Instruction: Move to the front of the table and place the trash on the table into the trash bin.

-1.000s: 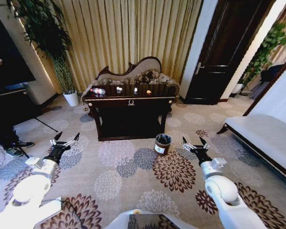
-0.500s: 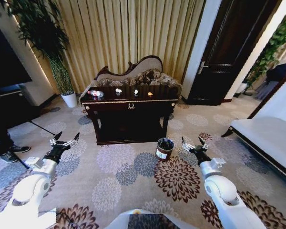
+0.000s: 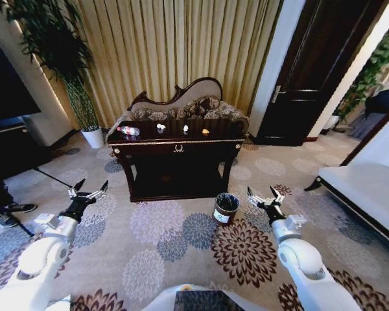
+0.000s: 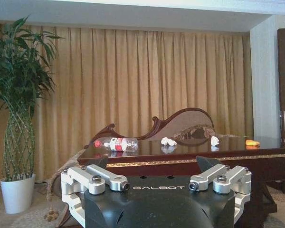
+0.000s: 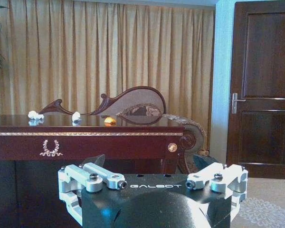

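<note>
1. The trash sits along the top of the table (image 3: pixel 175 148): a clear plastic bottle (image 3: pixel 129 131) with a red label lies on its side near the left end, two white crumpled scraps (image 3: pixel 161 126) and (image 3: pixel 185 127) sit around the middle, and a small orange piece (image 3: pixel 205 131) is toward the right end.
2. The trash bin (image 3: pixel 225 208) stands on the flowery carpet (image 3: pixel 181 240), just off the table's front right leg, apart from it.
3. The left gripper (image 3: pixel 87 192) is held a little above table height, out in front of the table's left end, fingers spread wide, nothing in them.
4. The right gripper (image 3: pixel 264 196) is also wide open and empty, just beside the bin on its right.
5. Behind the table there's a sofa (image 3: pixel 188 107) with a carved wooden back, then gold curtains (image 3: pixel 181 52), with a potted plant (image 3: pixel 71 71) off the left end.
</note>
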Robot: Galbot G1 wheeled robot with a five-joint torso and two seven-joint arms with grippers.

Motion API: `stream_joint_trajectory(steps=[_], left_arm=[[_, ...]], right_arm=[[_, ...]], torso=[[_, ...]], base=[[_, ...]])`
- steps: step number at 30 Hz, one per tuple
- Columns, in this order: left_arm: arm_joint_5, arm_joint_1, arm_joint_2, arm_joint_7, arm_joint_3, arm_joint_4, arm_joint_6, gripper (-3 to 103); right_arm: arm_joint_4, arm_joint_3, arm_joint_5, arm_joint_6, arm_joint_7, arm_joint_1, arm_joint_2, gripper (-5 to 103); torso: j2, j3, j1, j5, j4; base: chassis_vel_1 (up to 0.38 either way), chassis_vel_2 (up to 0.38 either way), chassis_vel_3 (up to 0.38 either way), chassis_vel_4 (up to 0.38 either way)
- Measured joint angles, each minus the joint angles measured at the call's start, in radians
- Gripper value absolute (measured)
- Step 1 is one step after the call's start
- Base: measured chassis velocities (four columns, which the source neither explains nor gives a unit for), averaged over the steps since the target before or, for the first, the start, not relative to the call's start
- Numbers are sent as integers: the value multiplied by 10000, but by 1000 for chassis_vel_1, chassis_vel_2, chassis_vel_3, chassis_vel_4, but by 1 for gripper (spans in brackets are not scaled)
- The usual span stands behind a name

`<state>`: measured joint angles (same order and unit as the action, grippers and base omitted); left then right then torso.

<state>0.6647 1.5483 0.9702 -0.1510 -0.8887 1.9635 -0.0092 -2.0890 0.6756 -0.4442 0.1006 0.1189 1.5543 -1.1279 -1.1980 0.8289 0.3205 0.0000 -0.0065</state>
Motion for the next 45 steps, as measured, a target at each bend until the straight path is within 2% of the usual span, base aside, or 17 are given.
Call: stream_joint_trajectory(steps=[45], left_arm=[[-23, -27, 43, -34, 46, -58, -47, 100]], right_arm=[[42, -55, 174, -140, 0, 70, -53, 100]], torso=[[0, 0, 1, -1, -1]], base=[[-146, 147, 137, -146]])
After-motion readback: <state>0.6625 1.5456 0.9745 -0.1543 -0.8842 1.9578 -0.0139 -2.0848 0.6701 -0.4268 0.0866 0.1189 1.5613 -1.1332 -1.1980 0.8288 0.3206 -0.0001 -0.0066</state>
